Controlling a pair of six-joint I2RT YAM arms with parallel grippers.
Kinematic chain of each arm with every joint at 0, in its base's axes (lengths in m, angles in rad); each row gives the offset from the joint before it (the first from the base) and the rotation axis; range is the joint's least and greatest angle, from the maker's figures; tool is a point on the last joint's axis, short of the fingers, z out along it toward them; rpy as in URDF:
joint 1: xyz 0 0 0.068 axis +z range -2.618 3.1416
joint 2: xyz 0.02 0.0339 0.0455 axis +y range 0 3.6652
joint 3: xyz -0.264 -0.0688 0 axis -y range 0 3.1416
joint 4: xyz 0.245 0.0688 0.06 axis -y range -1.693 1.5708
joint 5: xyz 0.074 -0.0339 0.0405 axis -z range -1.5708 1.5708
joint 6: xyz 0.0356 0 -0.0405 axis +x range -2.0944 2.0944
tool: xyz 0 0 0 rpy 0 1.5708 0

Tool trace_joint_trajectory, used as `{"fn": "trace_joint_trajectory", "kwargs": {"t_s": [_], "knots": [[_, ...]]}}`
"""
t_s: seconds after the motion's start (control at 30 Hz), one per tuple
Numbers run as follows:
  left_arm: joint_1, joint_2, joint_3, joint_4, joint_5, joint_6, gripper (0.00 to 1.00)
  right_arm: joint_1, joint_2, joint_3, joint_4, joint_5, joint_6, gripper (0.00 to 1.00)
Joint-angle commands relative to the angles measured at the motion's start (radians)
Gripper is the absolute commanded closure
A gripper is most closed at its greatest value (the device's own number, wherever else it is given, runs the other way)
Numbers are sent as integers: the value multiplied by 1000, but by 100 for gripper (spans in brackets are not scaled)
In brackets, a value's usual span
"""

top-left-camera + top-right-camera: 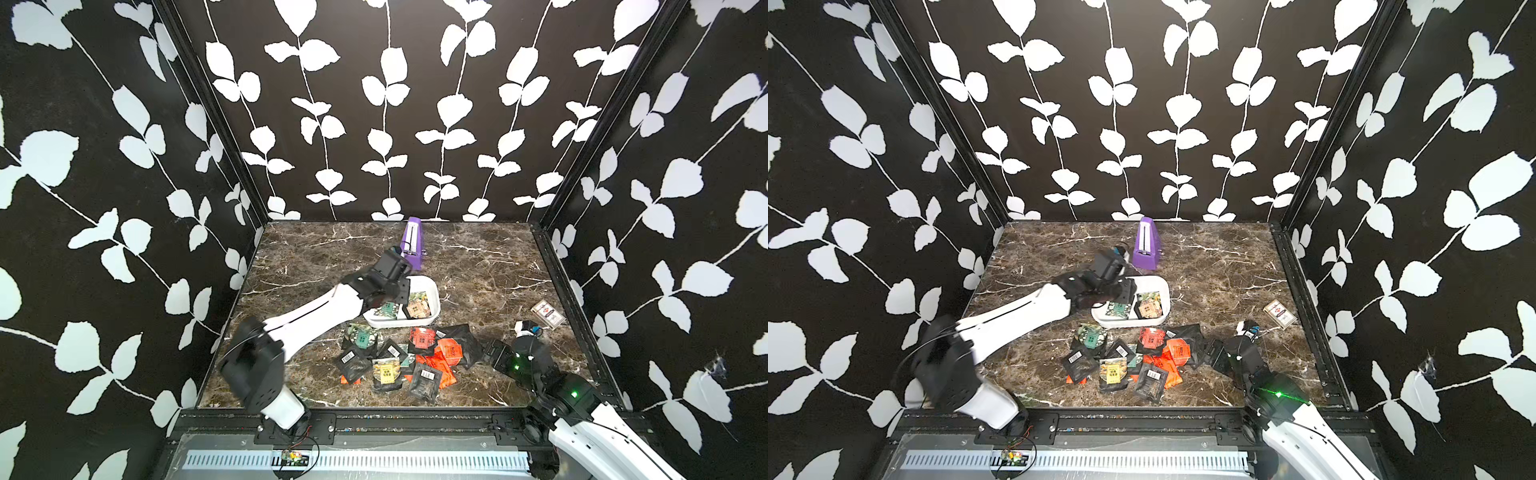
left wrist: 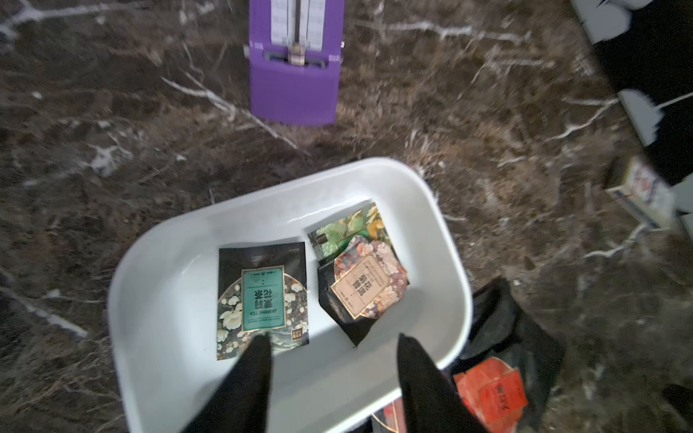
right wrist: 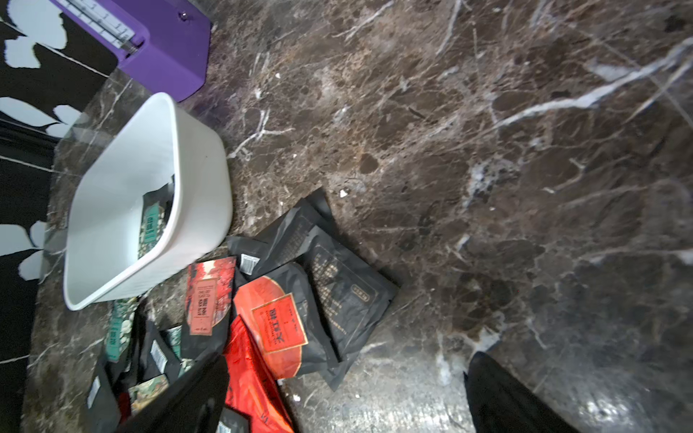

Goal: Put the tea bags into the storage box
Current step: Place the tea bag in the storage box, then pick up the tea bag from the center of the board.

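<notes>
The white storage box point(image 1: 434, 291) point(image 1: 1165, 291) stands mid-table and holds three tea bags: a teal-faced one point(image 2: 262, 296), a beige floral one point(image 2: 365, 285) and a green one point(image 2: 345, 228) partly beneath it. My left gripper point(image 2: 333, 339) point(image 1: 400, 293) hovers over the box's near end, open and empty. In front of the box, several loose tea bags point(image 1: 399, 361) point(image 1: 1129, 357) point(image 3: 281, 318) lie piled on the marble, black, orange-red, yellow and green. My right gripper point(image 3: 347, 358) point(image 1: 492, 351) is low at the pile's right edge, open wide, nothing between its fingers.
A purple wedge-shaped object point(image 1: 412, 243) point(image 2: 296, 75) stands just behind the box. A flat card-like pack point(image 1: 547, 313) point(image 1: 1280, 312) lies near the right wall. Patterned walls close in the table on three sides.
</notes>
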Motion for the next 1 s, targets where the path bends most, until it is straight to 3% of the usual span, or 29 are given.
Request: {"fn": "trace_joint_trajectory", "kwargs": {"t_s": [0.0, 0.17, 0.3, 0.43, 0.73, 0.97], "knots": [[-7, -121, -37, 27, 66, -20, 57, -3, -12, 21, 7, 57, 39, 1], [-174, -141, -85, 116, 88, -103, 63, -5, -25, -13, 143, -7, 39, 12], [-290, -83, -113, 197, 106, -198, 78, -5, -11, -15, 196, -55, 22, 37], [-351, -17, -121, 208, 51, -224, 85, -5, 9, -15, 193, -73, 28, 51], [-399, 154, -115, 255, 37, -313, 100, -5, 120, -54, 259, -139, 8, 66], [-415, 281, -63, 262, 30, -341, 100, -5, 234, -58, 327, -148, -14, 69]]}}
